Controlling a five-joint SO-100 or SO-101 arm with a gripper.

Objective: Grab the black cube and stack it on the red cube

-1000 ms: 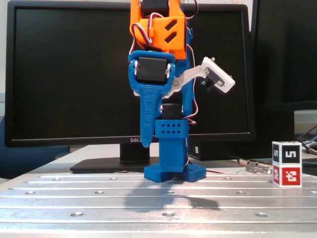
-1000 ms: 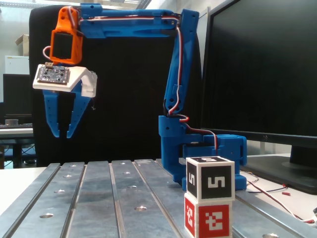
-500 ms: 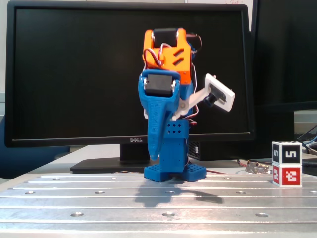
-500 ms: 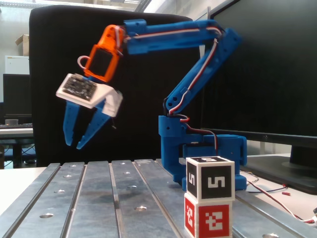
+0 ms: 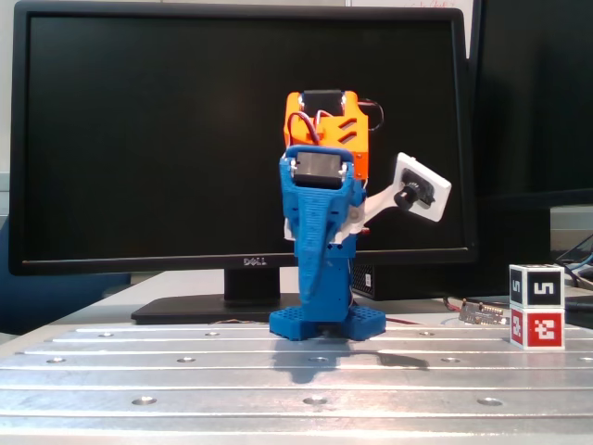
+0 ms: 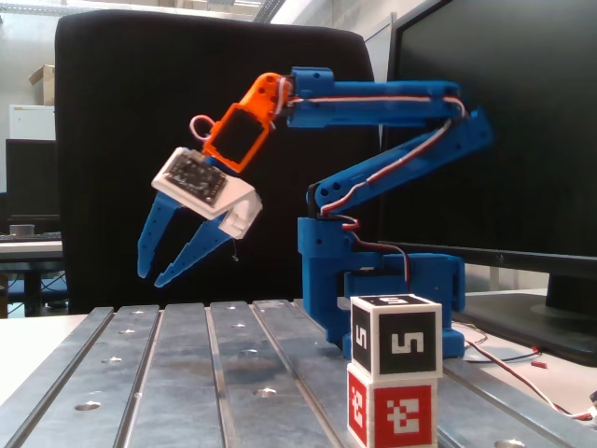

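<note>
my blue two-finger claw (image 6: 152, 276) hangs open and empty, well apart from the black-faced white-edged cube (image 6: 395, 338) sitting atop the red-faced cube (image 6: 392, 415).

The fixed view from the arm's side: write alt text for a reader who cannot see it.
The black cube sits stacked on the red cube at the front of a slotted metal table. Behind it, the folded blue arm holds its open, empty gripper in the air, clear of both cubes.
</note>
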